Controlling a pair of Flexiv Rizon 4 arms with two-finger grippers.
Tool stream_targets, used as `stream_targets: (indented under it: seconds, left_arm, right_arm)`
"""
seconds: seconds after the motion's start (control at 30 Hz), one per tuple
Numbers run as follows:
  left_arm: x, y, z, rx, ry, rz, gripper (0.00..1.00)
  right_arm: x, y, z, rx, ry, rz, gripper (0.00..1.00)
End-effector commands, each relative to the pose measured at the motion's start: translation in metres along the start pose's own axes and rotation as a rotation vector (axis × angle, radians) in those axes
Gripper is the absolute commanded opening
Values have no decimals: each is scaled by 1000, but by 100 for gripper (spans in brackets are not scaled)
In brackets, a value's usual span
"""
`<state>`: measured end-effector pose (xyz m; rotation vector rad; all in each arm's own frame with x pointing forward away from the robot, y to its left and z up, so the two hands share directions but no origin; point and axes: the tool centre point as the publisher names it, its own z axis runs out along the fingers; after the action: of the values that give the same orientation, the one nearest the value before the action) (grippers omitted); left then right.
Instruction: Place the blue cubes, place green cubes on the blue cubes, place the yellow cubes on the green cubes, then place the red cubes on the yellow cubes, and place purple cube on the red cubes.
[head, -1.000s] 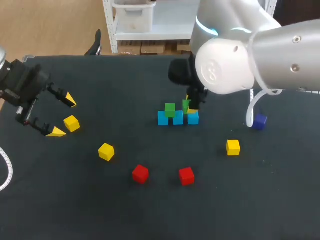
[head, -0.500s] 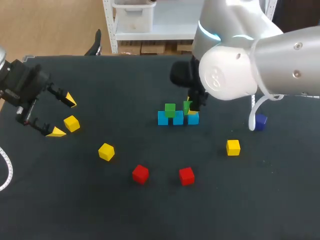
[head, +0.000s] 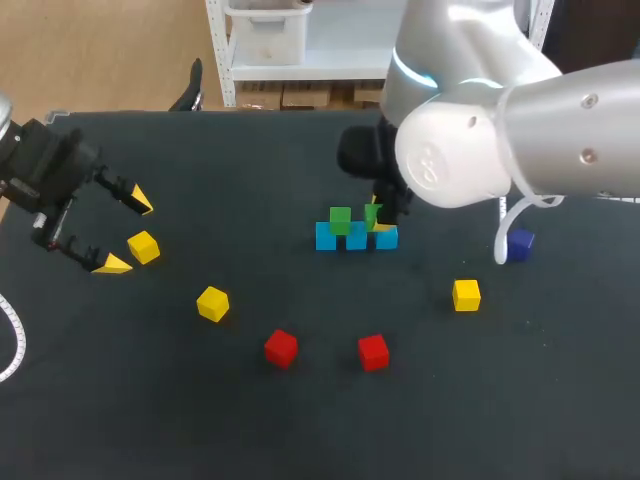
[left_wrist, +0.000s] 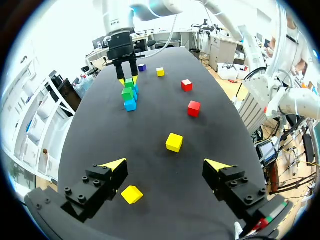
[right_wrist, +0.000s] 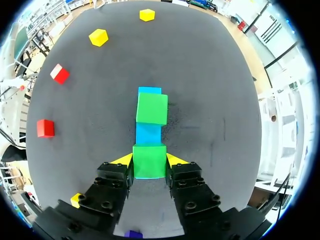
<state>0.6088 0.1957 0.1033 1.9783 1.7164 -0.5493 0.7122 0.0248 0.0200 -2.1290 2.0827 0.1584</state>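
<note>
On the dark worktop (head: 200, 150), the right hand (right_wrist: 149, 159) is clamped on a green cube (right_wrist: 149, 167) over one end of the blue row (head: 356, 240). A second green cube (head: 340, 219) sits on that row. The left hand (head: 126, 233) hangs wide open, holding nothing, just beside a yellow cube (head: 143, 246).

table top (head: 200, 420): dark, matt, finely grained covering
green cube (right_wrist: 149, 161): smooth, matt faces
right arm (head: 560, 130): glossy, smooth silver shell
left gripper (left_wrist: 166, 166): matt black body, smooth yellow tips

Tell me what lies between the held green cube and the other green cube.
The right wrist view shows a blue cube between the held green cube and the placed green cube.
</note>
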Motion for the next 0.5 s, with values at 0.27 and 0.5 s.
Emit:
stream_targets:
  seconds: [0.27, 0.5]
  left_arm:
    - [1, 1, 0, 1, -2, 3, 100]
    - [1, 1, 0, 1, -2, 3, 100]
  right_arm:
    - [-2, -1, 5, -6, 9, -3, 0]
    - [-3, -2, 6, -7, 10, -1, 0]
